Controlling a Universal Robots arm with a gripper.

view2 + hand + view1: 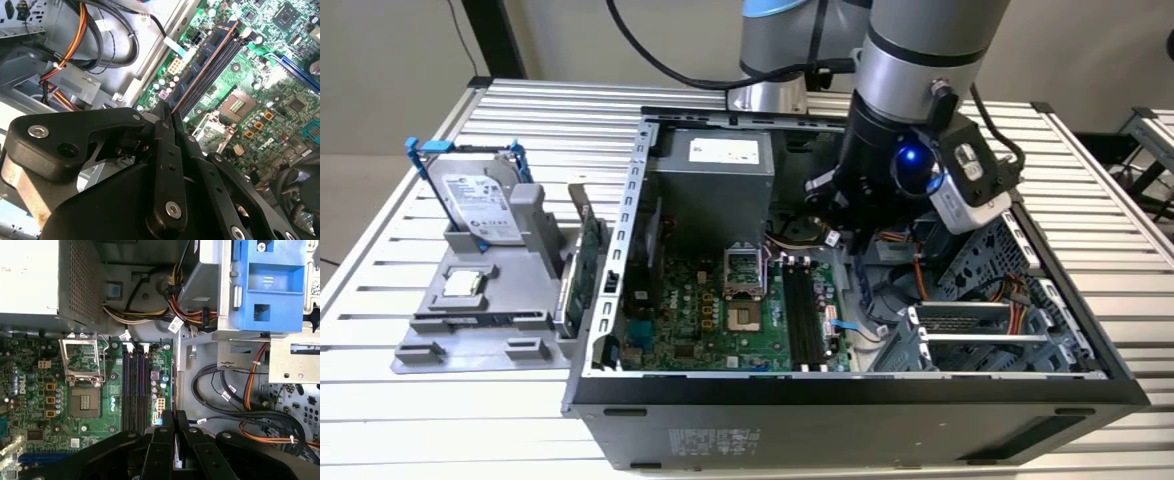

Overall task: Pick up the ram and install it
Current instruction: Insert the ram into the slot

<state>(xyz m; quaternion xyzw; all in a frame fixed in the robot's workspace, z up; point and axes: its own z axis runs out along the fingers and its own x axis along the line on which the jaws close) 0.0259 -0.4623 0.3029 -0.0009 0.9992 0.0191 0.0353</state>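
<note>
at the exterior view's left, a holder stands beside the case. inside, the gripper is seen nearly closed, pinching the ram edge-on beside the slots toward one o'clock; seating remains undone.

A ribbed, slatted white metal table carries an open dark computer case and, just beside it on the exterior view's left, a grey plastic parts holder.
</note>
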